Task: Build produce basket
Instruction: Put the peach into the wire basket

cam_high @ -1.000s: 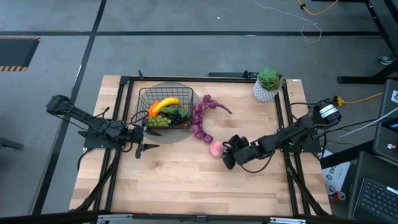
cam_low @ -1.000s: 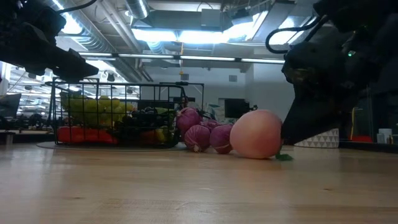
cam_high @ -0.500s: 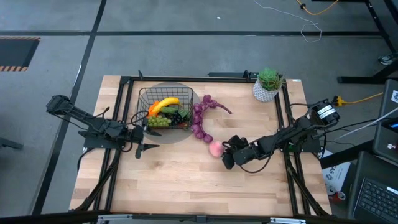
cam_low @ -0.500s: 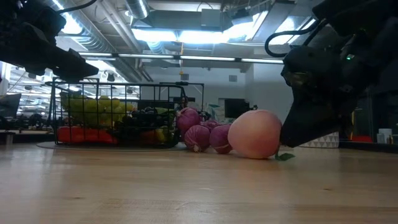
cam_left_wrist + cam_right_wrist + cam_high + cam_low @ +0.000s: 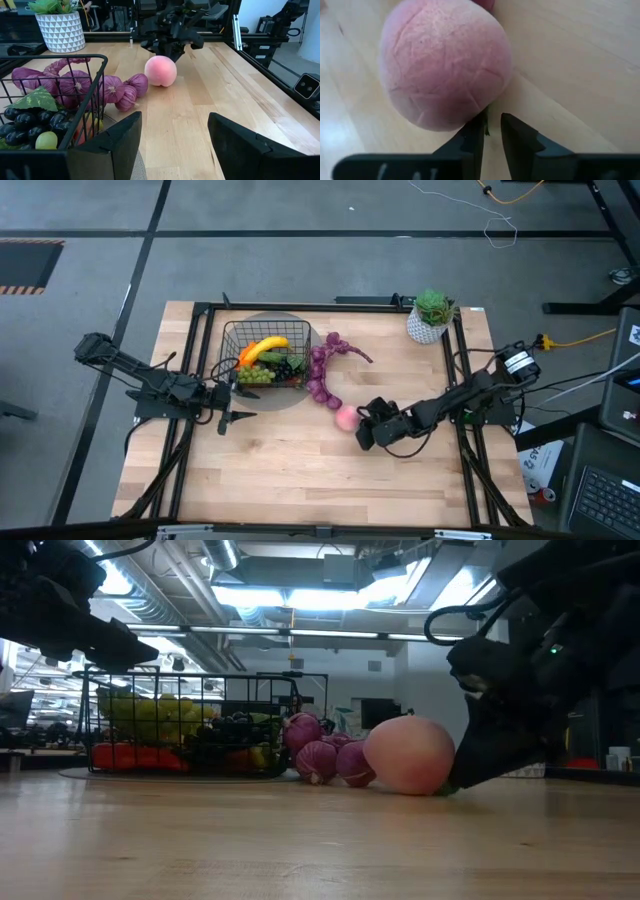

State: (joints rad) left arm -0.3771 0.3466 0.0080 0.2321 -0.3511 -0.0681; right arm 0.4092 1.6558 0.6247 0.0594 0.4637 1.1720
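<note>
Because the low view sits at worktop height, the peach fills the near ground, resting on the bare wood. It hides the tip of the right tool, which comes down beside it as a dark mass. From the right wrist, the tool's tip sits at the peach's base, where a thin dark sliver shows, too small to name. This tool is nearly shut, holding nothing; whether it is closing or opening cannot be told.

Just behind the peach lies the bulbs string, outside the basket and close against its side. The far end of the string is blocked from the low view.

Farther back, the basket stands on a round grey mat. A banana lies on top, with green grapes and dark grapes below it. Red chillies show through the mesh at the bottom. The rest of the pile is too tangled to sort out.

The left tool hovers just beside the basket's near corner, partly open, holding nothing. The low view cuts its arm off at the upper corner.

A potted plant stands at the far right corner, well apart.
</note>
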